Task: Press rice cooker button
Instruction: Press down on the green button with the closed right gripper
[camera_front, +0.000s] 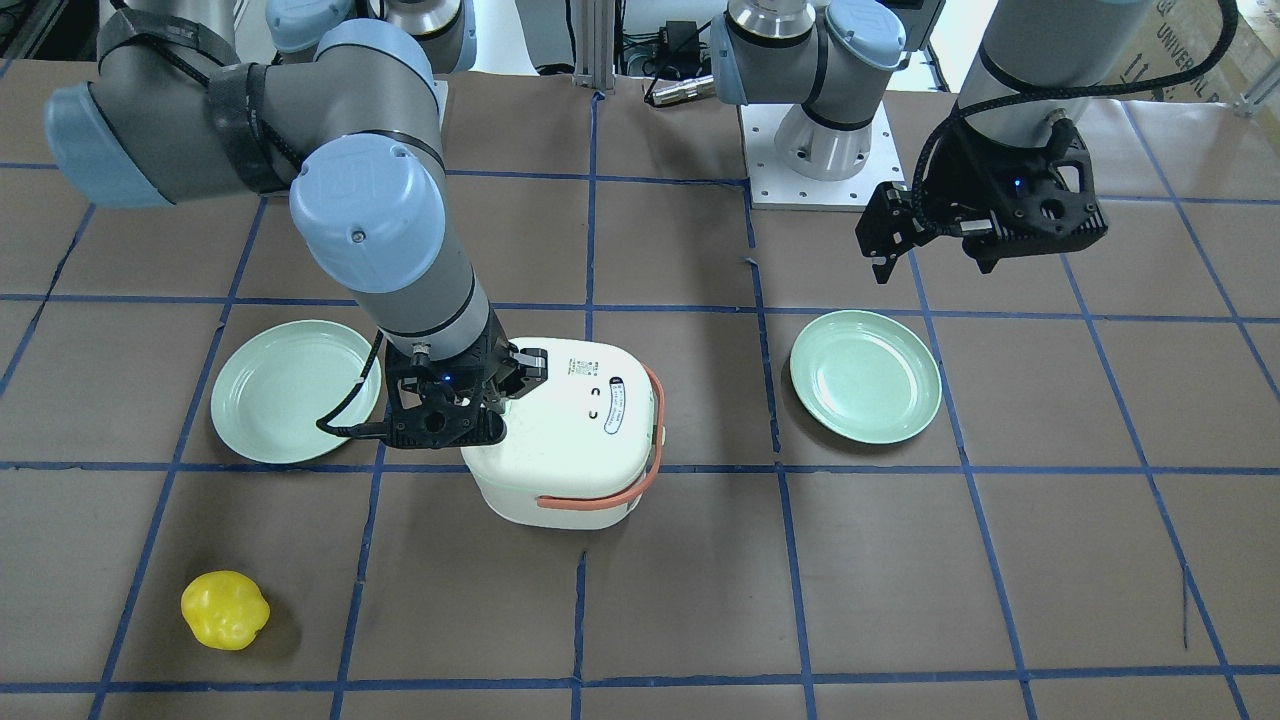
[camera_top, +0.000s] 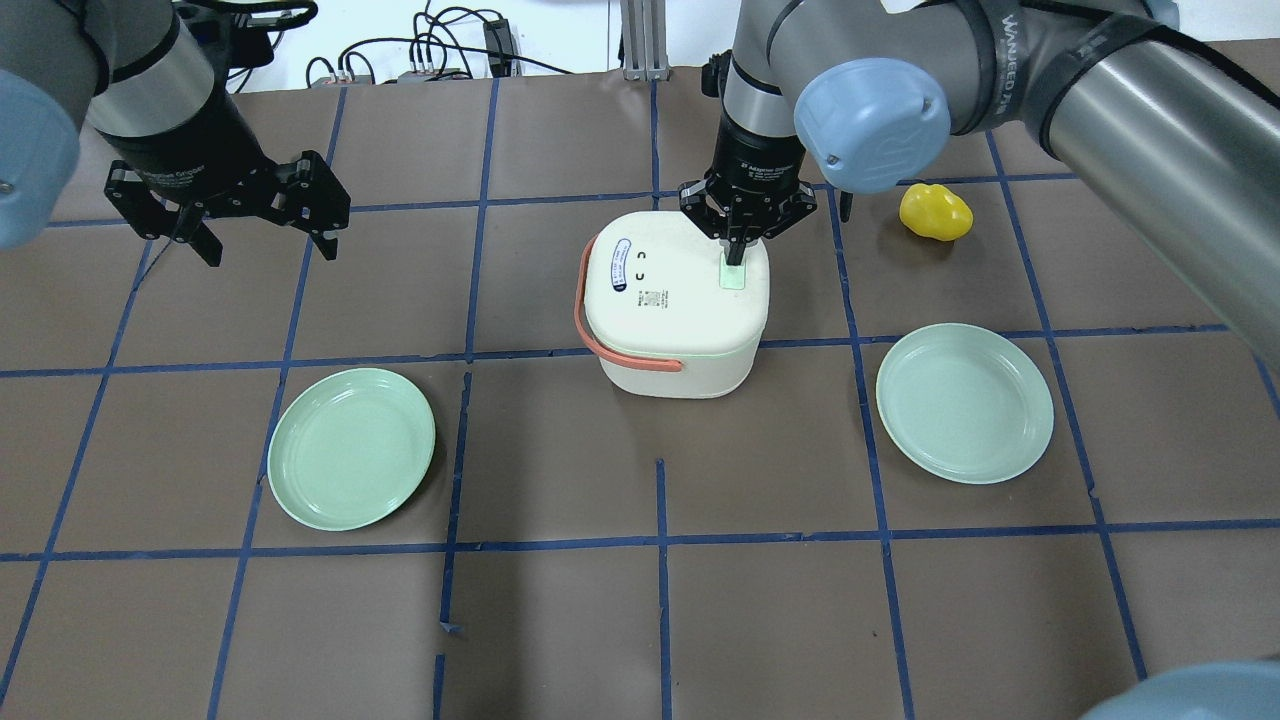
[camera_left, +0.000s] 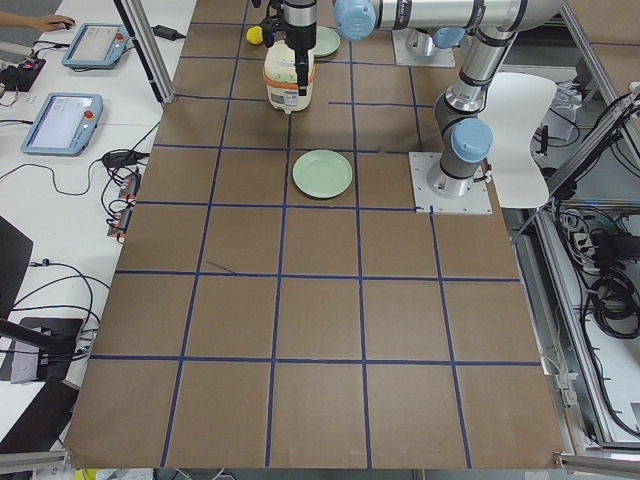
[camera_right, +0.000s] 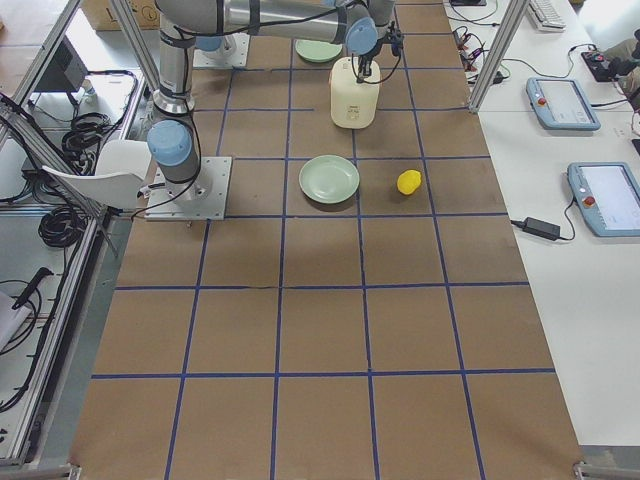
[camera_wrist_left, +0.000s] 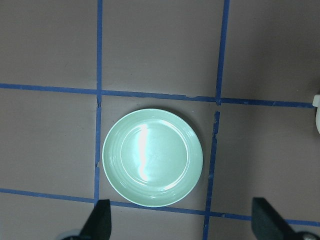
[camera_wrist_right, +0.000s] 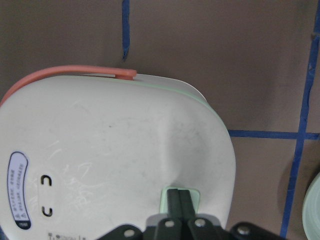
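Observation:
A white rice cooker (camera_top: 670, 300) with an orange handle (camera_top: 610, 345) stands mid-table; it also shows in the front view (camera_front: 575, 430). Its pale green button (camera_top: 734, 277) is on the lid's top. My right gripper (camera_top: 735, 255) is shut, fingertips together and down on the button; the right wrist view shows the closed fingers (camera_wrist_right: 179, 202) on the button (camera_wrist_right: 165, 200). My left gripper (camera_top: 265, 235) is open and empty, held above the table far to the cooker's left; its fingers (camera_wrist_left: 100, 220) frame a green plate.
Two green plates lie on the table, one on the left (camera_top: 352, 447) and one on the right (camera_top: 965, 402). A yellow pepper-like toy (camera_top: 935, 212) lies beyond the cooker on the right. Blue tape lines grid the brown table.

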